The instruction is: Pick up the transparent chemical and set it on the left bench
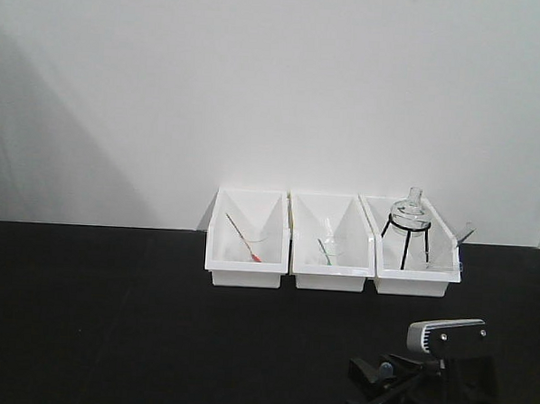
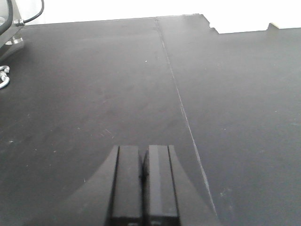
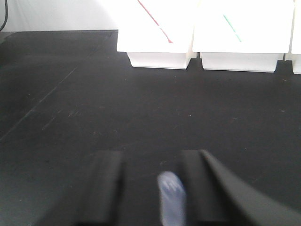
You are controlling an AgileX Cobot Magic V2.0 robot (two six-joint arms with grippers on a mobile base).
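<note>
The left fingers (image 2: 127, 183) are pressed together, empty. A pale, blurry clear pipette (image 3: 171, 200) sits between the right fingers (image 3: 108, 188); I cannot tell if they pinch it. It looks grabbed. Next, put it down softly on the black table (image 3: 141, 108).

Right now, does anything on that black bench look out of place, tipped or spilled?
Nothing looks spilled. In the right-hand white plastic bin, a clear glass flask perches on a black wire tripod, its neck leaning slightly, and a slim translucent pipette pokes over the bin's rim.
</note>
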